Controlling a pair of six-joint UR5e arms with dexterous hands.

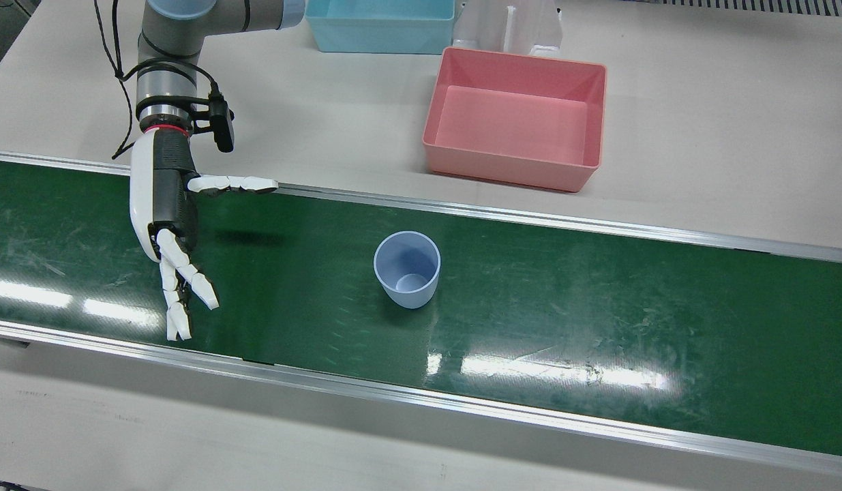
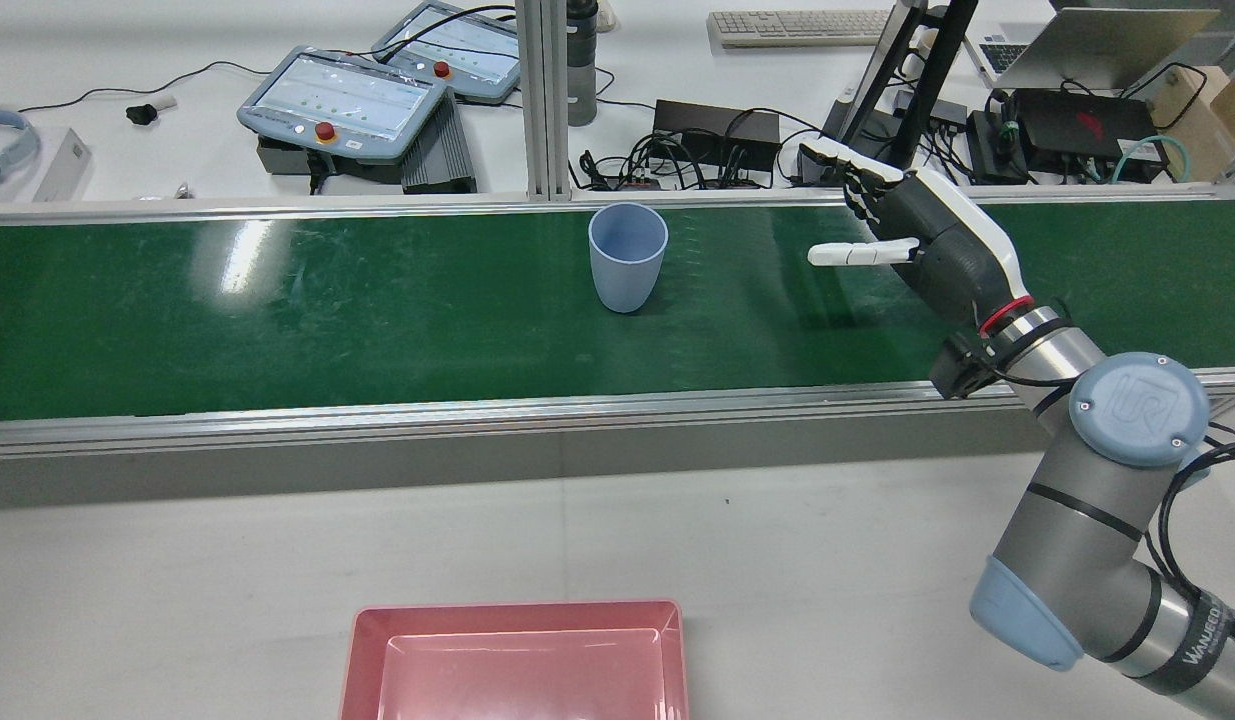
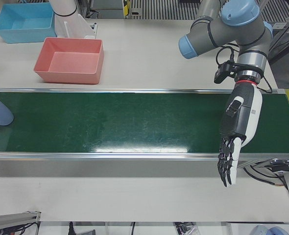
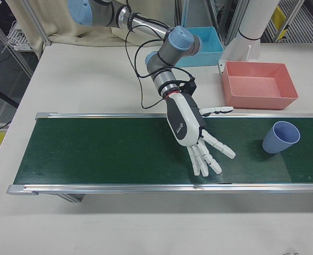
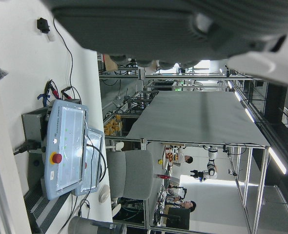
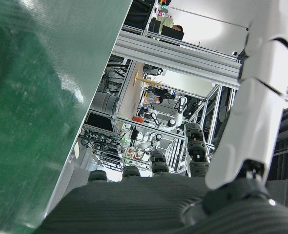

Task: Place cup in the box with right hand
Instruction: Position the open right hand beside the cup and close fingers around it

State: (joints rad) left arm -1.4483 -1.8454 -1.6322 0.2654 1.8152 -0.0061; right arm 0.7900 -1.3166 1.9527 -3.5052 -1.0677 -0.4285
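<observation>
A pale blue cup [image 1: 407,269] stands upright and empty on the green conveyor belt [image 1: 598,307]; it also shows in the rear view as the cup [image 2: 627,257] and in the right-front view as the cup [image 4: 280,137]. The pink box [image 1: 516,119] sits empty on the white table behind the belt. My right hand [image 1: 168,225] hovers over the belt well to the view's left of the cup, open, fingers spread and the thumb [image 1: 233,183] pointing toward the cup. My left hand [image 3: 237,132] hangs open over the belt's far end, holding nothing.
A light blue bin [image 1: 380,24] stands beyond the pink box, beside a white pedestal [image 1: 509,27]. Aluminium rails [image 1: 461,402] edge the belt. Teach pendants [image 2: 342,100], cables and a vertical post [image 2: 539,100] lie past the belt's operator side.
</observation>
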